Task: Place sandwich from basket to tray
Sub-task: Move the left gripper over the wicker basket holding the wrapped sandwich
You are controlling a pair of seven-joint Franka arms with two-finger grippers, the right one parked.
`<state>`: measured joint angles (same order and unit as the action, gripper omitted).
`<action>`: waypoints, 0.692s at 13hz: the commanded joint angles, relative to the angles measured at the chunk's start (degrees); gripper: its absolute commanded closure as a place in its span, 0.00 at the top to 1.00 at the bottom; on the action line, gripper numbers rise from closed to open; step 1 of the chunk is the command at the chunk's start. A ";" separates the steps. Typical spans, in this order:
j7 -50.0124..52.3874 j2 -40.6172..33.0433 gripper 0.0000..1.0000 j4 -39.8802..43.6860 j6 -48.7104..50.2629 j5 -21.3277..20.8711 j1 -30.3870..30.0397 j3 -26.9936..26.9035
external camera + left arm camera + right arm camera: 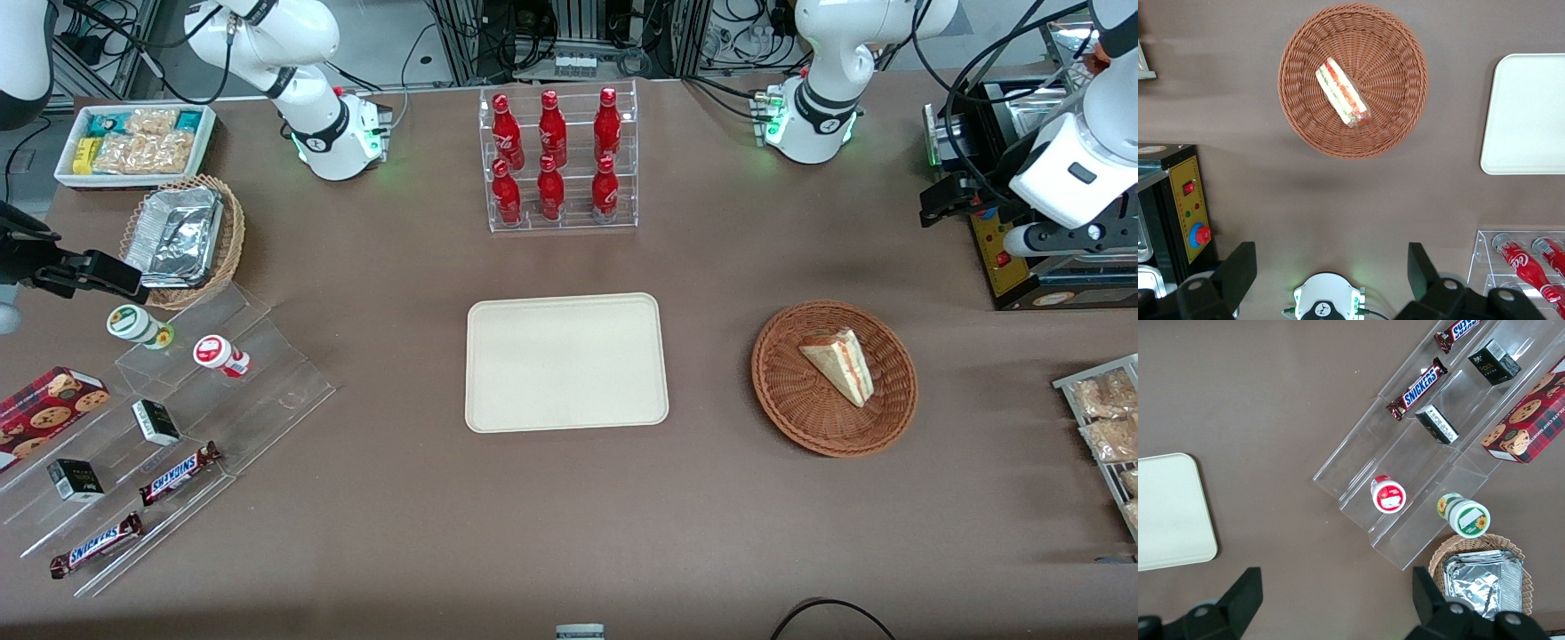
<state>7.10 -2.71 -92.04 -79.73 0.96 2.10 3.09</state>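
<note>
The sandwich (840, 364) is a pale bread wedge with red, orange and green filling; it lies in the round reddish-brown wicker basket (782, 400). The cream tray (566, 362) lies flat beside the basket, toward the parked arm's end, with nothing on it. My left gripper (935, 206) hangs high over the table, farther from the front camera than the basket and toward the working arm's end. In the left wrist view the sandwich (1343, 92) sits in the basket (1391, 60), the tray (1528, 113) is beside it, and my gripper (1331, 267) is open and empty.
A clear rack of red bottles (558, 160) stands farther from the front camera than the tray. A black box with a yellow panel (1005, 258) sits below my gripper. A rack of snack packets (1107, 418) lies at the working arm's end. The arm's base (813, 120) is near.
</note>
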 commanded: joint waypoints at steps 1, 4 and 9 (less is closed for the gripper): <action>-0.95 -1.16 1.00 -0.24 -0.25 0.18 0.10 -0.19; -0.95 -0.46 1.00 -2.17 -0.60 0.18 0.36 -0.10; -0.95 0.16 1.00 -14.37 -13.50 0.10 0.62 0.08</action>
<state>7.03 -1.79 -101.80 -88.95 0.96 2.56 3.24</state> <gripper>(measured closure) 0.000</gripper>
